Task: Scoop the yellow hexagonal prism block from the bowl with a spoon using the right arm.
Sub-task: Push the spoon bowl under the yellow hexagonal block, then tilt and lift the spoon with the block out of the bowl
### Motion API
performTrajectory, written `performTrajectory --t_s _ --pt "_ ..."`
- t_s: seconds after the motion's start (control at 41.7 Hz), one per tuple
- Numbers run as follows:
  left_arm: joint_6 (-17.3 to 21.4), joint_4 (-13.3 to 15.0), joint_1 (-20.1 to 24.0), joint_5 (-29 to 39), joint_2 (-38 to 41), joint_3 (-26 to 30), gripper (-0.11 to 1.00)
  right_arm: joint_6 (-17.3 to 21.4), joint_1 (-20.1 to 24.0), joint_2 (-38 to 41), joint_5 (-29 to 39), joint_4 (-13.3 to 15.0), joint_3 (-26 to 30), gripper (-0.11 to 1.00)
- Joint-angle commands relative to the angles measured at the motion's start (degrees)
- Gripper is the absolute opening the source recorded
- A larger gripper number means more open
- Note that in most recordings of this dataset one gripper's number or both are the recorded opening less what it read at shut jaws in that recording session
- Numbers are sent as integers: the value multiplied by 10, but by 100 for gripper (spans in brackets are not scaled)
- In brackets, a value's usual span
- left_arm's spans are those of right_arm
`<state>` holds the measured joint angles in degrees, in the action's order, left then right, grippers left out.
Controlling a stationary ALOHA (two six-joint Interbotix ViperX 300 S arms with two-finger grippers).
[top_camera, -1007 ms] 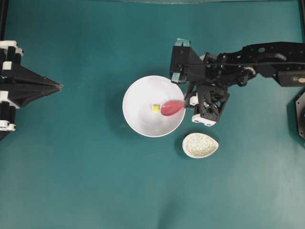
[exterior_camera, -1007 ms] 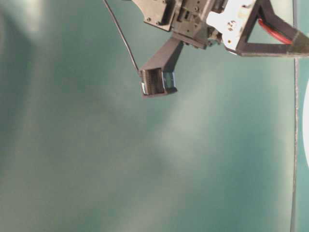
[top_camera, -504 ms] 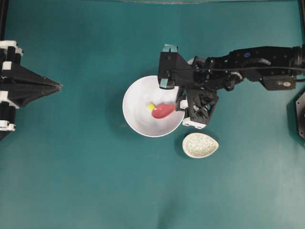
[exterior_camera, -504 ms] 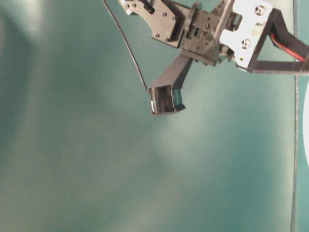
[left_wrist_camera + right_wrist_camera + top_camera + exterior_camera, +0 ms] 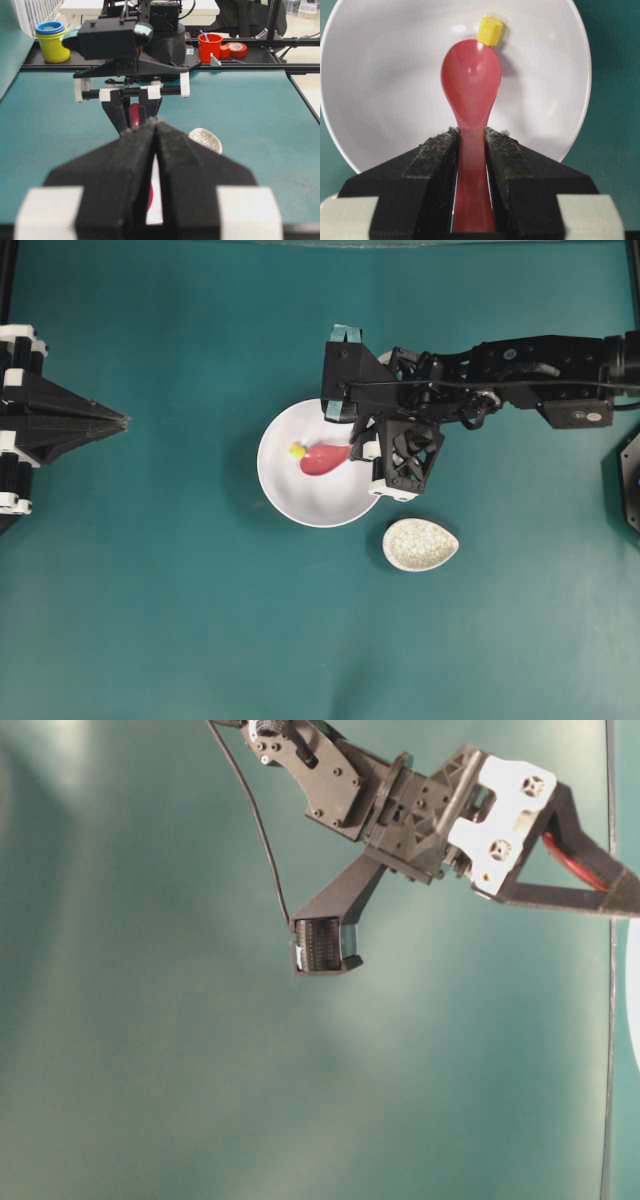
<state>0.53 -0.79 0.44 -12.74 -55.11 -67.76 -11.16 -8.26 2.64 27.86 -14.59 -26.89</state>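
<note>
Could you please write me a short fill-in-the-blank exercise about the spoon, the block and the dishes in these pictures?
1. The right claw is shut on the handle of the ____ spoon.
2. The yellow block sits at the spoon's ____.
3. The block lies inside the white ____.
4. The speckled dish holds ____.

Missing words: red; tip; bowl; nothing

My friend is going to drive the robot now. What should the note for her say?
Right hand: shut on the spoon, holding its handle, scoop inside the bowl.
Left hand: shut, holding nothing, parked at the left side of the table, away from the bowl.
Yellow block: in the bowl, touching the tip of the spoon's scoop but not in it.
Speckled dish: on the table beside the bowl, with nothing in it.
Done: spoon picked up and brought to the block.
Left: get the scoop under the block, probably by pushing it against the bowl's wall, then lift it out.
</note>
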Motion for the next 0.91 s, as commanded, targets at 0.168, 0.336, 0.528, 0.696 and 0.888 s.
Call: performTrajectory --t_s 0.168,0.336,0.528,0.696,0.888 --pt "1 -1 1 -4 3 12 0 0 -1 -9 -30 1 13 22" --pt "1 -1 1 -4 3 11 0 1 0 -9 -35 1 12 22" --pt "1 -1 1 -4 3 12 0 1 -1 -8 -40 1 12 22" --pt "1 -1 1 -4 3 12 0 0 -1 -8 -47 1 11 23" --pt "1 -1 1 -4 3 12 0 0 0 -9 -59 1 11 22"
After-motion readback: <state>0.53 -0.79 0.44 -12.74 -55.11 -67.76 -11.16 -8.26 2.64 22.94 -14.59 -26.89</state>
